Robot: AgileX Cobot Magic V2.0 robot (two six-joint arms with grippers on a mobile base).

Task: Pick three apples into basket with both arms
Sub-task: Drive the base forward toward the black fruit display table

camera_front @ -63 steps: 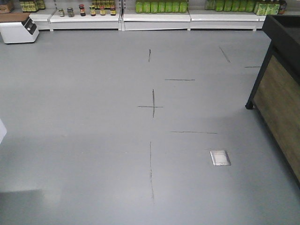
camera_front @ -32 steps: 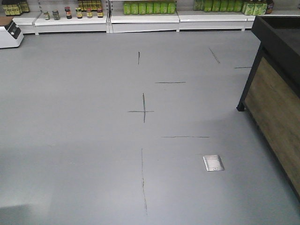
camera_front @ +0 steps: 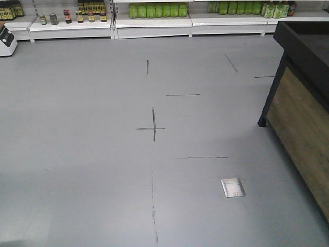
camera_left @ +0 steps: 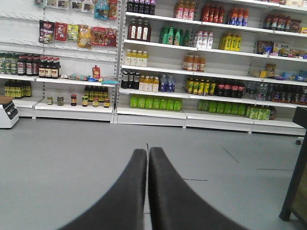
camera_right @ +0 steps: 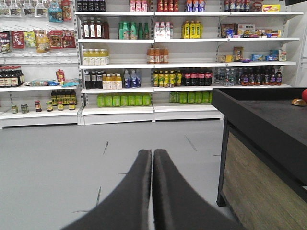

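No basket shows in any view. My left gripper (camera_left: 147,152) is shut, its two dark fingers pressed together over bare grey floor with nothing between them. My right gripper (camera_right: 152,153) is shut the same way and holds nothing. In the right wrist view, a sliver of something red and round (camera_right: 304,95) sits at the frame's right edge on the black counter (camera_right: 268,120), beside a small brownish round thing (camera_right: 298,102). I cannot tell whether either is one of the apples. Neither arm shows in the front view.
A black counter with a wooden side panel (camera_front: 303,108) stands on the right, its leg (camera_front: 263,121) on the floor. Store shelves of bottles and jars (camera_left: 158,103) line the far wall. A metal floor plate (camera_front: 233,187) and a white machine (camera_front: 5,40) are also on the floor.
In the front view the floor marks and floor plate have slid left and down. The counter takes up more of the right side, and the white machine has slipped toward the left edge.
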